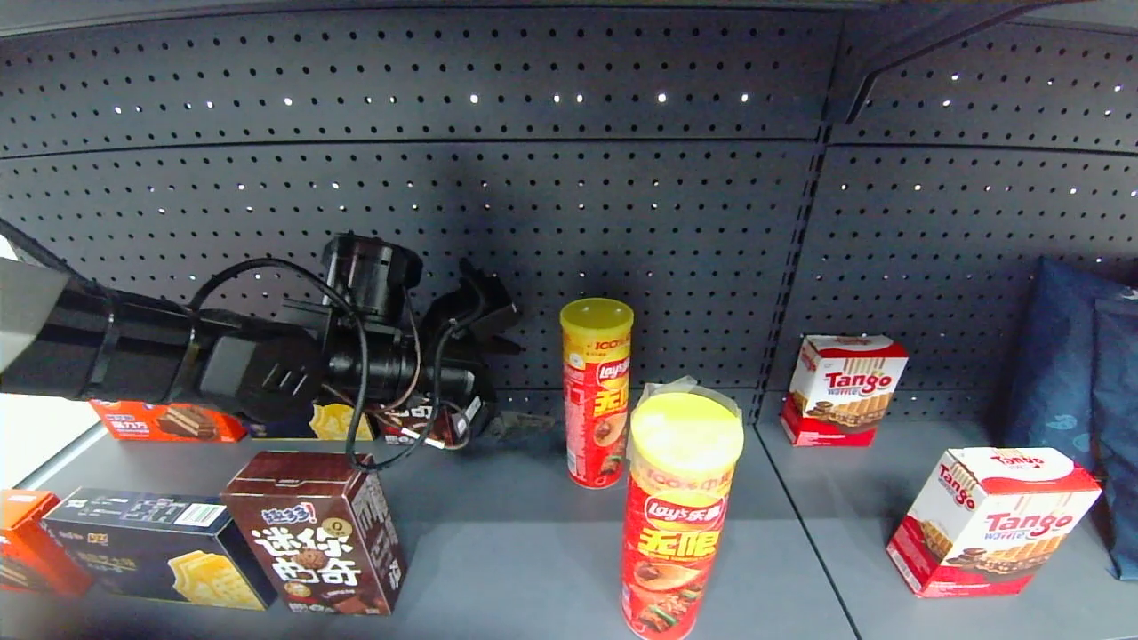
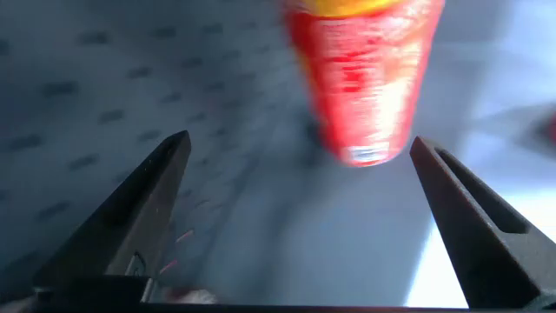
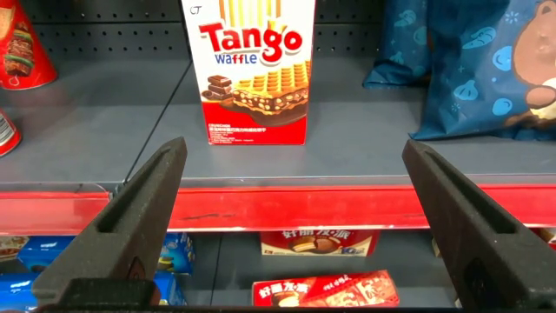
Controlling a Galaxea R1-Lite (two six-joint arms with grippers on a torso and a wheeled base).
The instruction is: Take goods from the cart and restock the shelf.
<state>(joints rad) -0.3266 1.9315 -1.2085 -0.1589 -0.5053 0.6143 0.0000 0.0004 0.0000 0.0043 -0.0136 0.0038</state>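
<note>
Your left gripper [image 2: 300, 139] hangs over the shelf [image 1: 533, 551] close to its back wall, fingers spread wide and holding nothing, pointed at the rear chip can [image 1: 596, 391], which stands upright just beside them, not touching. A front chip can [image 1: 680, 516] stands near the front edge, with a brown cookie box [image 1: 316, 533] towards the left end and a back wafer box [image 1: 843, 389] and a front wafer box [image 1: 996, 520] towards the right end. Your right gripper [image 3: 294, 146] sits out beyond the shelf's front edge, fingers also wide and empty, facing a wafer box [image 3: 258, 69] with a blue bag [image 3: 486, 69] beside it.
</note>
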